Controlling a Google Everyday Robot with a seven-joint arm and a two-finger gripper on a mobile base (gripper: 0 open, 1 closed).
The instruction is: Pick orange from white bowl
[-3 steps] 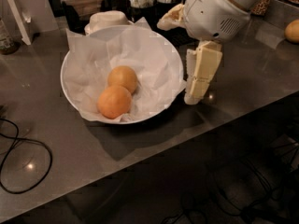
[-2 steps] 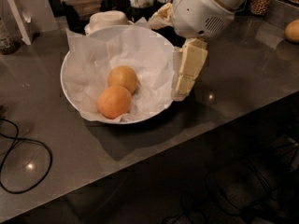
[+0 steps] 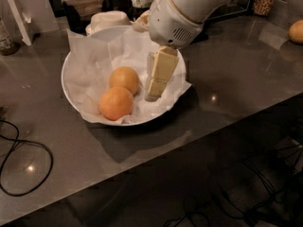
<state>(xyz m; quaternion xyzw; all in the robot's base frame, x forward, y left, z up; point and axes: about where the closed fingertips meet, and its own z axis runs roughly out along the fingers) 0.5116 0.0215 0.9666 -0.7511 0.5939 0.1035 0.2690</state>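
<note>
A wide, shallow white bowl [image 3: 75,109] lined with crinkled white paper sits on the grey table. Two oranges lie in it: one nearer the front [image 3: 115,103] and one just behind it [image 3: 124,79], touching or nearly so. My gripper [image 3: 152,91] hangs from the white arm, pointing down above the bowl's right half, its cream fingers just to the right of the rear orange and apart from it. It holds nothing.
A smaller white domed dish [image 3: 109,20] stands behind the bowl. Another orange [image 3: 296,31] lies at the far right of the table. A black cable [image 3: 28,164] loops at the front left. The table's front edge runs diagonally from lower left to right.
The gripper has moved left, from outside the bowl's right rim to above the bowl, right of the oranges. The oranges and bowl have not moved.
</note>
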